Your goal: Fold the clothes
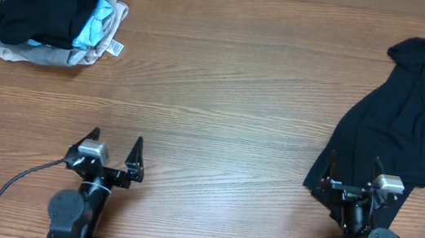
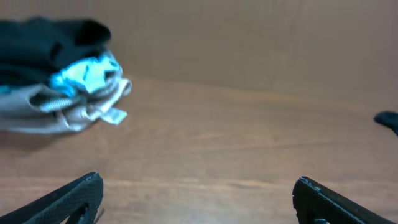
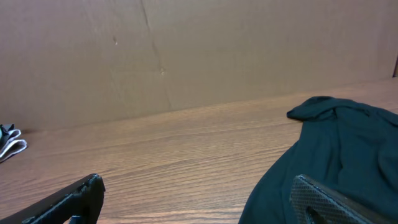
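Wood-grain table (image 1: 225, 88), brown planks running left-right. Plain tan wall (image 3: 186, 56) behind the far edge, seen from the wrist views.

Black garment (image 1: 406, 120) lies flat-ish and rumpled on the right side of the table. Its long axis is diagonal: the wide end is near the front, and the narrow bunched end points toward the far right corner. The wide end reaches the right gripper (image 1: 354, 164) and lies under or just in front of it. Contact is hard to call from overhead; the fingers look to be above the cloth rather than on it.

Pile of clothes (image 1: 53, 16) sits at the far left corner, well apart from both arms. A black piece is on top, with light blue and grey-beige pieces below and a small white tag sticking out on the right.

Left gripper (image 1: 117, 139) is at front left over bare wood, fingers spread wide, nothing between them. The right gripper's fingers are also spread wide and hold nothing.
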